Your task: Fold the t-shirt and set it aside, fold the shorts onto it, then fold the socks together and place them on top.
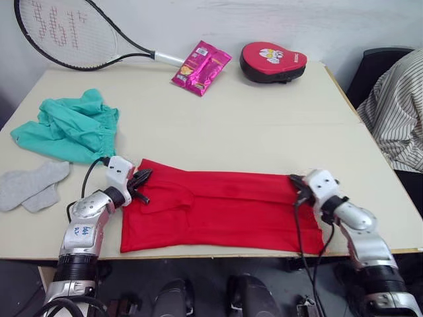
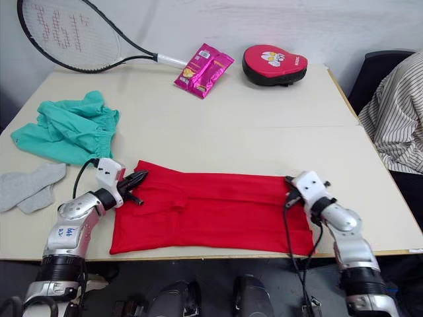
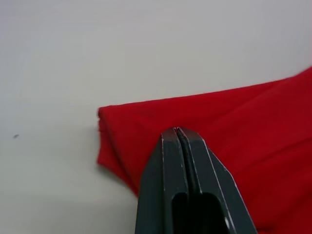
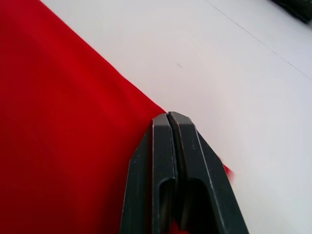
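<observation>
Now, step: folding the t-shirt (image 1: 225, 208) on the worktop (image 1: 264, 125).
Left hand (image 1: 140, 181): closed, pinching cloth.
Right hand (image 1: 299, 191): likewise.
Advice: lift both ends evenly.

Silver arms, black tools (image 1: 141, 179), cables

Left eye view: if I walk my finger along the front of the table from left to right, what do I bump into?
socks → left gripper → t-shirt → right gripper
</observation>
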Motion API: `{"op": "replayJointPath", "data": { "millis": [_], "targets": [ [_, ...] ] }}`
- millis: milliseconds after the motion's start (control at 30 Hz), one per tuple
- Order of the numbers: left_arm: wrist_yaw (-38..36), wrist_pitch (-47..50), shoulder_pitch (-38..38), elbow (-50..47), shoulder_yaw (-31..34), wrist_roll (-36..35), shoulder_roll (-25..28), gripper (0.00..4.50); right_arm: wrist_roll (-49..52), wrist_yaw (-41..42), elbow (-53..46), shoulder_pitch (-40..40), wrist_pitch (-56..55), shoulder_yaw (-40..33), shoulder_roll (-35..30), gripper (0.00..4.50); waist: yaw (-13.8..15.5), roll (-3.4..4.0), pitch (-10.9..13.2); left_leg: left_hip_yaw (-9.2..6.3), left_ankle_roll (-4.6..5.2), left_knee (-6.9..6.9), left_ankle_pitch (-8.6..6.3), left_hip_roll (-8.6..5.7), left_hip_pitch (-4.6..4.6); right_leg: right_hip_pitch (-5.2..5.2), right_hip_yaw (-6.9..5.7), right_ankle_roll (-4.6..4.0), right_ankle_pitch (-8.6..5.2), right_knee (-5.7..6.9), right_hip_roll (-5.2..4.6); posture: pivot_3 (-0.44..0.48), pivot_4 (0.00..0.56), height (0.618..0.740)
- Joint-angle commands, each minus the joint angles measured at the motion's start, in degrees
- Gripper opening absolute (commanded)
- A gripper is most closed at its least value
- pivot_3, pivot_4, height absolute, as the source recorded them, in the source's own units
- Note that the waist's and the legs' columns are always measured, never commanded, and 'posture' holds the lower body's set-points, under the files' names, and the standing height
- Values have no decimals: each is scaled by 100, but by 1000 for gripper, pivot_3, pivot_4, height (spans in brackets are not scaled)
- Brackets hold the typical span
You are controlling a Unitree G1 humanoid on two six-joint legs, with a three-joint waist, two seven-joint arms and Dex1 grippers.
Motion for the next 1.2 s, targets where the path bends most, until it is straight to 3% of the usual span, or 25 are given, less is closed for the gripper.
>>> {"op": "replayJointPath", "data": {
  "millis": [33,233,400,600,933,1067,1200],
  "targets": [
    [108,-51,-45,114,267,-171,-48,21,237,-37,313,98,9,-313,-31,0,-9,0,0,1,-9,-2,6,0,0,-1,0,-1,0,-1,1,0,150,740],
    [-753,-102,-531,285,665,-944,175,21,966,655,-330,-127,-46,-394,-72,0,-6,2,4,3,-13,-5,17,-1,-18,-18,-4,0,0,-2,2,0,150,740],
    [-2255,-220,-677,-121,19,-1070,557,21,1300,1365,-1220,-449,431,356,154,0,-25,4,5,4,4,-15,33,1,-18,-21,-4,-1,-1,-8,7,0,150,740],
    [-2028,-618,-736,397,-549,-384,307,21,504,1020,-877,-616,340,1015,526,0,12,4,5,3,-16,-14,21,-2,-22,-22,-7,-4,-2,-12,6,0,150,740],
    [-1428,-658,-369,810,-362,6,452,21,511,779,-102,-107,55,272,52,0,0,4,5,1,17,-15,31,-1,-31,-27,-11,-2,-1,-19,2,0,150,740],
    [-1458,-755,-276,850,-23,-293,474,21,660,885,144,98,-281,-186,-315,0,-5,4,5,0,20,-16,-4,0,-16,-15,-10,-2,-1,-18,2,0,150,740],
    [-2220,-701,-31,161,366,-1083,613,21,1737,1730,-181,241,41,-863,-701,0,-9,7,9,1,9,-19,1,1,-20,-19,-9,-3,-2,-20,2,0,150,740]
  ]
}}
